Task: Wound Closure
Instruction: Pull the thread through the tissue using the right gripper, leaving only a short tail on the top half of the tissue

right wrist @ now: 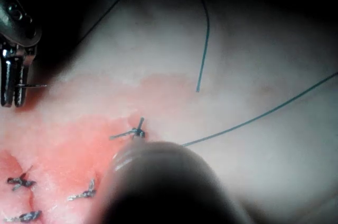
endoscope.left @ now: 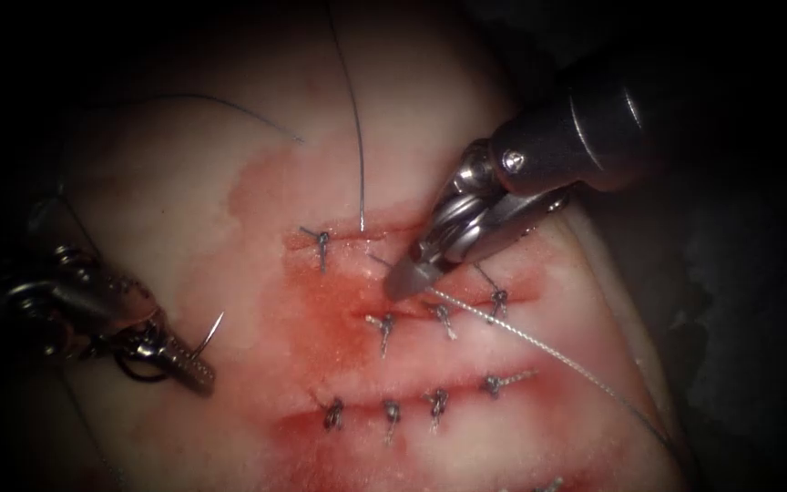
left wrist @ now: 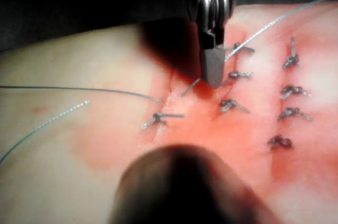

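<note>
At the lower left, off the left side of the cuts, my left tool (endoscope.left: 189, 366) is shut on the curved needle (endoscope.left: 211, 333). A short arc of the needle sticks up, free of the tissue (endoscope.left: 229, 210). The left tool (right wrist: 13, 89) and needle (right wrist: 33, 85) also appear in the right wrist view. My right tool (endoscope.left: 404, 281) comes from the upper right, its jaws shut and the tip just below the upper cut (endoscope.left: 348, 239). Whether the right tool (left wrist: 213, 76) pinches anything I cannot tell. Dark thread (endoscope.left: 350, 109) runs down into that cut.
A pale braided thread (endoscope.left: 548, 351) leads from beside the right tool's tip to the lower right. Knotted stitches (endoscope.left: 384, 323) close two rows below, another stitch (endoscope.left: 321, 240) sits on the upper cut. Red fluid (endoscope.left: 321, 319) stains the tissue. A loose dark thread (endoscope.left: 229, 105) arcs across the upper left.
</note>
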Robot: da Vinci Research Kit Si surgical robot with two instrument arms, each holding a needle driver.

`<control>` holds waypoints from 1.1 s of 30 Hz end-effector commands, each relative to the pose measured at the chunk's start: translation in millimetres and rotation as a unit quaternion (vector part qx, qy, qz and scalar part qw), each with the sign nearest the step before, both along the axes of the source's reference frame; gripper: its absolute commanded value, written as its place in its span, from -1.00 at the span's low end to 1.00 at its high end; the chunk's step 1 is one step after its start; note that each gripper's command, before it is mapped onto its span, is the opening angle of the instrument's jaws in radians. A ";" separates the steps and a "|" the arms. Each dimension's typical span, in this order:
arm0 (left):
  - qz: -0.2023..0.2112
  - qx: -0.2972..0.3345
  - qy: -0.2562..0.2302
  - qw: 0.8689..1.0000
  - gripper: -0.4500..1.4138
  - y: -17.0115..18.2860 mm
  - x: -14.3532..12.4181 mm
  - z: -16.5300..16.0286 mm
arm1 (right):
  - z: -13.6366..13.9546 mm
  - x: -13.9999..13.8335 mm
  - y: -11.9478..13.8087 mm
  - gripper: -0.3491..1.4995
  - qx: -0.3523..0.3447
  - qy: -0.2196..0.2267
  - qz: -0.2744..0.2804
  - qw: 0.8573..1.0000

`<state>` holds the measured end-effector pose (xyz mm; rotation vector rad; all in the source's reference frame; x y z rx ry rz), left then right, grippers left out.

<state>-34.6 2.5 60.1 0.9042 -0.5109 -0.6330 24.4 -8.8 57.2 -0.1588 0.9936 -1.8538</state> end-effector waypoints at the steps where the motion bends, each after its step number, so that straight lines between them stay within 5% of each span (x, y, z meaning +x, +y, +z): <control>1: 0.000 -0.002 -0.001 1.000 -0.68 0.5 -0.6 0.4 | -0.7 -1.8 -0.2 -1.00 -0.011 -0.001 0.013 1.000; 9: -0.002 0.000 0.001 1.000 -0.69 0.6 -0.7 0.5 | -2.0 -12.2 -2.5 -1.00 -0.033 -0.006 0.091 0.995; 11: -0.003 -0.001 0.001 1.000 -0.69 0.5 -0.8 0.6 | -1.9 -18.1 -5.0 -1.00 -0.049 -0.023 0.114 0.992; 14: -0.002 0.000 0.001 1.000 -0.69 0.3 -0.9 0.8 | -1.4 -23.1 -7.1 -1.00 -0.051 -0.039 0.137 0.988; 33: -0.001 0.001 0.001 1.000 -0.69 0.5 -0.9 0.6 | 2.4 -46.9 -11.3 -1.00 -0.116 -0.194 0.159 0.961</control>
